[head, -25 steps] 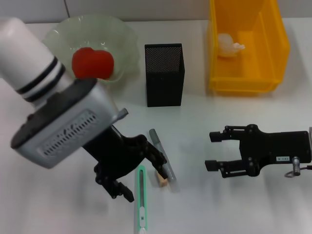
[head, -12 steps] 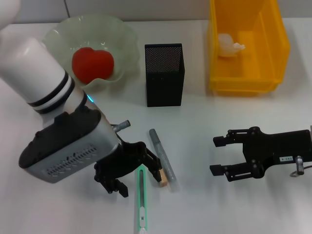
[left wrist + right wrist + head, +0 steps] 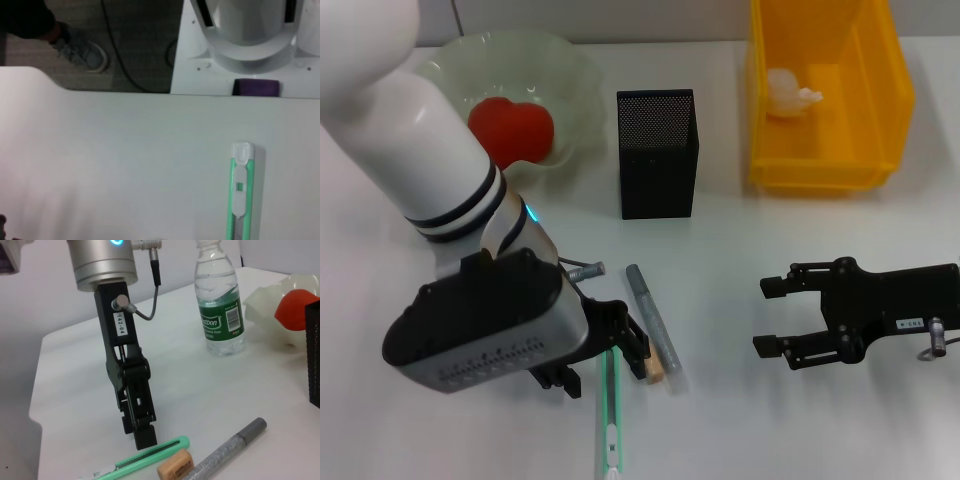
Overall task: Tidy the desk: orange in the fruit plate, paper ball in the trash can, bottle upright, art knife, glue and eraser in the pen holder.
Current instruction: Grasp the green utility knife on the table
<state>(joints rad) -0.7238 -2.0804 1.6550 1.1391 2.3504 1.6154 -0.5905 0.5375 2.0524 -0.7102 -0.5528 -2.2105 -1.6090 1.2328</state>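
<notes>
Pale green scalloped glass fruit plate [image 3: 570,110] at the far left of the white desk [image 3: 740,260], holding a round red-orange fruit [image 3: 510,128]. Only the right wrist view shows a clear plastic water bottle with a green label [image 3: 220,305] standing upright near that plate; the head view has it hidden behind the left arm.

Left gripper [image 3: 590,362] low over the desk, fingertips down on either side of the green-and-white art knife [image 3: 609,410], which lies flat, pointing toward the near edge. From the head view the big wrist housing covers part of the fingers; the right wrist view shows the dark fingers [image 3: 137,425] side-on with the tips at the knife [image 3: 145,457], still apart and not holding it. The left wrist view gives only the knife's white end [image 3: 241,190] on bare desk.

Just beside the knife: small tan eraser block [image 3: 653,368], touching a slim grey glittery glue stick [image 3: 650,315]. Behind them, black mesh square pen holder [image 3: 657,153], upright.

Right gripper [image 3: 772,315] hovers over bare desk, jaws wide apart, nothing between them. Far right, yellow plastic bin [image 3: 880,100] with a crumpled white paper ball [image 3: 788,92] inside.
</notes>
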